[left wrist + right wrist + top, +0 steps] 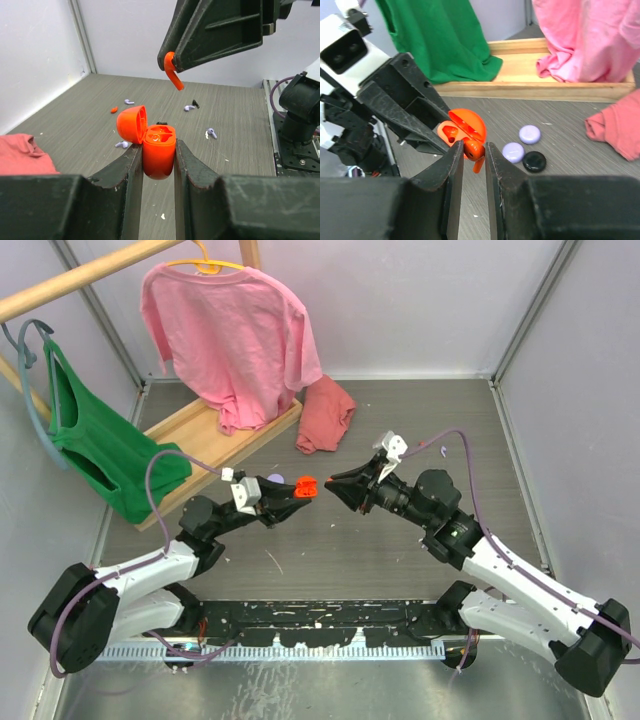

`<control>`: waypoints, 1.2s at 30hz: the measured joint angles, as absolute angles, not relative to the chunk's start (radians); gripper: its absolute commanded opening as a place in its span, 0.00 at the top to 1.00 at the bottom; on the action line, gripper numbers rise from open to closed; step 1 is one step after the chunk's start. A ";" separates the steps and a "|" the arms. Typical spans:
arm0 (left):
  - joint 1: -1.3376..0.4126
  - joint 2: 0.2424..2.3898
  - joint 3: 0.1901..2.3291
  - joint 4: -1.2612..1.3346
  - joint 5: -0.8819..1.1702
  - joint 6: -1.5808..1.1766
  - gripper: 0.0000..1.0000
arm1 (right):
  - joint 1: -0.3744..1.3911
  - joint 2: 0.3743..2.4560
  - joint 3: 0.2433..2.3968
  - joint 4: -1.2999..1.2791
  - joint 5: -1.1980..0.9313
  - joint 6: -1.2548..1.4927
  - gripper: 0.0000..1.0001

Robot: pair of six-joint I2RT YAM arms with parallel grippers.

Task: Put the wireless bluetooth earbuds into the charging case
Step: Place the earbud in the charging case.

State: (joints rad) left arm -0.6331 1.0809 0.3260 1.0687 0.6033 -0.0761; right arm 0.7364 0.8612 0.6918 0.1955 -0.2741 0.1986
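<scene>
1. The left arm reaches forward, high over the table (330, 550). The left gripper (158, 146) pinches the orange case (159, 161) upright between its fingers.
2. The lid (132, 123) stands open and leans to the left of these fingers. Whether a bud lies inside the case cannot be told.
3. The right arm reaches toward the left one. The right gripper (473, 145) is pressed on an orange earbud (478, 163), its stem hanging down, just above the case and apart from it.
4. Loose buds (189, 107), lavender and black, lie on the table beyond the left gripper.
5. Three pucks (513, 151) lie right of the right gripper's fingers.
</scene>
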 measured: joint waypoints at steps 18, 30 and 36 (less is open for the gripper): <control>-0.634 1.081 0.327 1.141 0.628 -0.186 0.95 | 0.795 0.904 0.590 0.555 -0.338 0.273 0.87; -0.636 1.081 0.327 1.172 0.627 -0.225 0.96 | 0.836 0.967 0.580 0.637 -0.305 0.270 0.88; -0.636 1.079 0.327 1.177 0.625 -0.241 0.97 | 0.850 0.983 0.577 0.650 -0.288 0.264 0.88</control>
